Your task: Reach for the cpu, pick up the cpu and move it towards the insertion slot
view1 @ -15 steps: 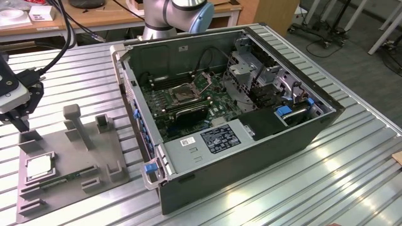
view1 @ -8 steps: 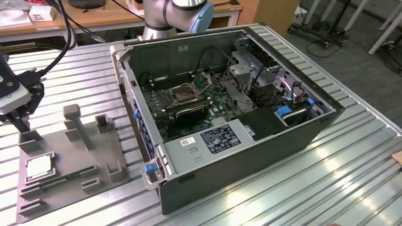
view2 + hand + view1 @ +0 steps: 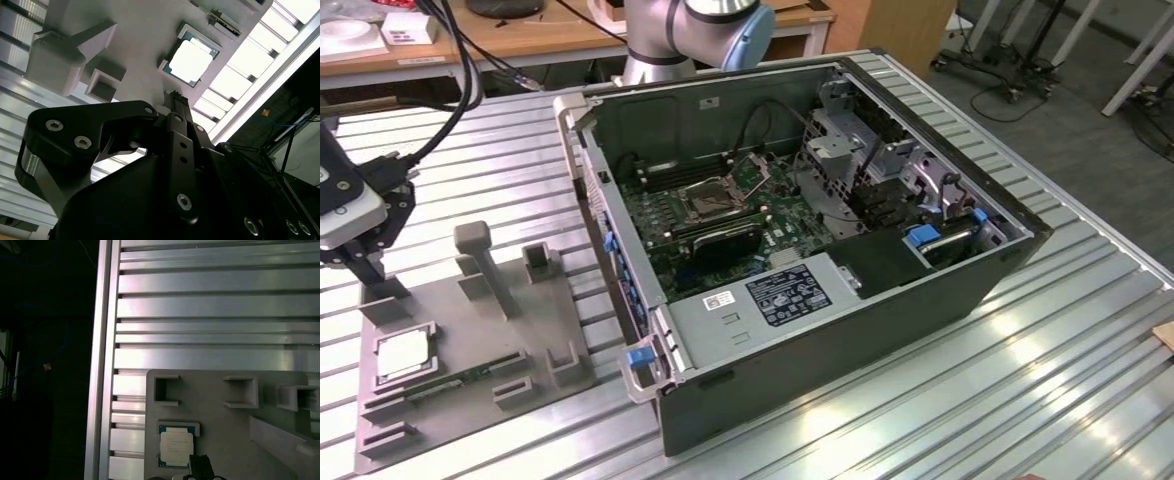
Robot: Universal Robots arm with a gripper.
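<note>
Hovering over grey holder (image 3: 467, 330) with hand (image 3: 368, 268); not managing to tell hand's spread. Seeing chip (image 3: 403, 352) flat just beneath hand, untouched. Likely needing: centring over chip, descending straight, pinching opposite edges evenly. Noting socket (image 3: 714, 200) well apart from hand.

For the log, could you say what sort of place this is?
Likely a robotics lab: an open computer case on a slatted metal table, beside a grey fixture holding the cpu.
</note>
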